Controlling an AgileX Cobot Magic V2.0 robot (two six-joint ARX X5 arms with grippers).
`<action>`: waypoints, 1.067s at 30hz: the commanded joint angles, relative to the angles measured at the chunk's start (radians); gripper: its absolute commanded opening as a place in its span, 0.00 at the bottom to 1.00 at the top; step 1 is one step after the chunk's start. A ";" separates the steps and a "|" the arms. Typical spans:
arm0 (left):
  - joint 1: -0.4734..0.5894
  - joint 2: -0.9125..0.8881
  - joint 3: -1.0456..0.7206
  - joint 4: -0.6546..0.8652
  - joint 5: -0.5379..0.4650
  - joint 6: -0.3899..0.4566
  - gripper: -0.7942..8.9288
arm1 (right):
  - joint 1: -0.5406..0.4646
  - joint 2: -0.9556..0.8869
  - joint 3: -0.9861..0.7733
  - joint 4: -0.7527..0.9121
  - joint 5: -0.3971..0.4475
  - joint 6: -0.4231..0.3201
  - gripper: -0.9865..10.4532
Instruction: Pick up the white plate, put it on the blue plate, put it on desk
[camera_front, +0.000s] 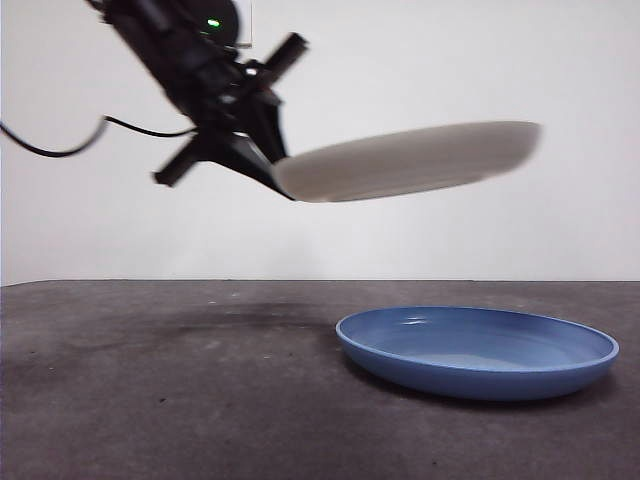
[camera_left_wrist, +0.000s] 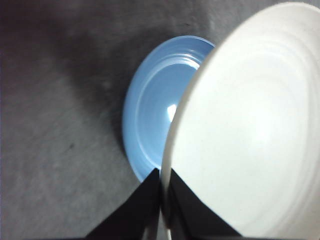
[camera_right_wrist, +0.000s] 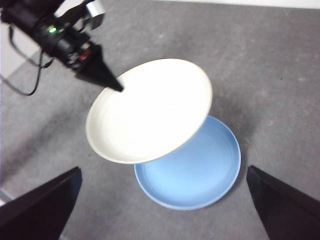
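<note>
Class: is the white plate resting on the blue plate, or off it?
Off: the left gripper holds the white plate by its rim, above the blue plate.

Low front camera looks level; both wrist cameras overlook the blue plate (camera_right_wrist: 200, 172).

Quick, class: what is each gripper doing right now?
Left gripper: shut on the rim of the white plate, held above the blue plate.
Right gripper: open, holding nothing.

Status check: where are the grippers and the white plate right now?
Left gripper shut on the white plate at its rim, held in the air above the blue plate. Right gripper open, waiting above. Blue plate on the desk; nothing in between.
</note>
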 joint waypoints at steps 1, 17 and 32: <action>-0.042 0.073 0.080 -0.014 -0.024 -0.013 0.10 | 0.003 0.000 0.025 -0.027 0.004 -0.031 0.57; -0.138 0.287 0.214 -0.051 -0.098 -0.012 0.10 | 0.004 -0.029 0.025 -0.074 -0.001 -0.046 0.57; -0.143 0.307 0.214 -0.021 -0.150 -0.009 0.10 | 0.004 -0.029 0.025 -0.075 -0.008 -0.045 0.57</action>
